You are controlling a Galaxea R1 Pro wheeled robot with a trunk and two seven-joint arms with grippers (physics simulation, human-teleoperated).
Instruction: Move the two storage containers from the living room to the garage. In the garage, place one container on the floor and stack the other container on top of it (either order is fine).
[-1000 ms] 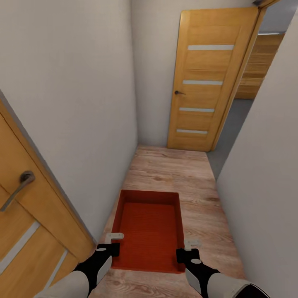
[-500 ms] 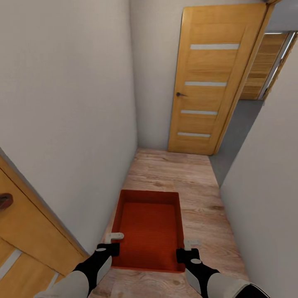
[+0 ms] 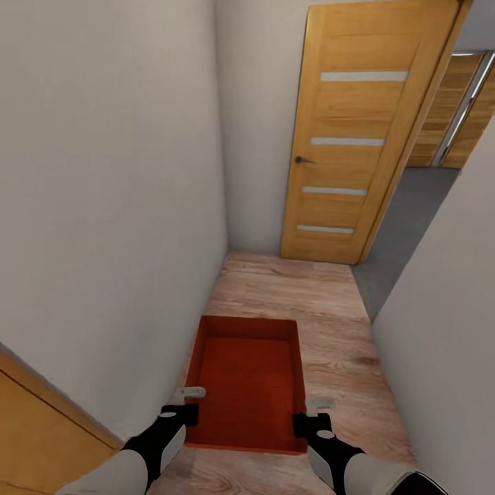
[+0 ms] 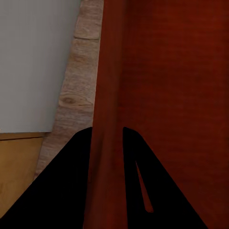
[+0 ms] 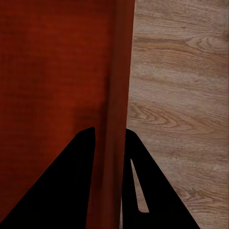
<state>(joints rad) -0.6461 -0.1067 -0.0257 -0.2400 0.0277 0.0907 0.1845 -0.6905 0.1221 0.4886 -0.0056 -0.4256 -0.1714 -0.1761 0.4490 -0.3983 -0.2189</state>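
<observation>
Head view: a narrow corridor with a wood plank floor point(image 3: 289, 289) and white walls point(image 3: 110, 172); a wooden door point(image 3: 357, 137) stands ahead, with grey flooring point(image 3: 405, 227) past it at the right. A red-orange storage container point(image 3: 247, 381) is carried low in front of the robot, the left gripper point(image 3: 180, 407) clamped on its left wall and the right gripper point(image 3: 309, 416) clamped on its right wall.

Left wrist view: two dark fingers point(image 4: 71, 181) straddle the container's rim, one inside, one outside, gripping it.

Right wrist view: fingers point(image 5: 71, 181) likewise pinch the opposite rim above the planks.
</observation>
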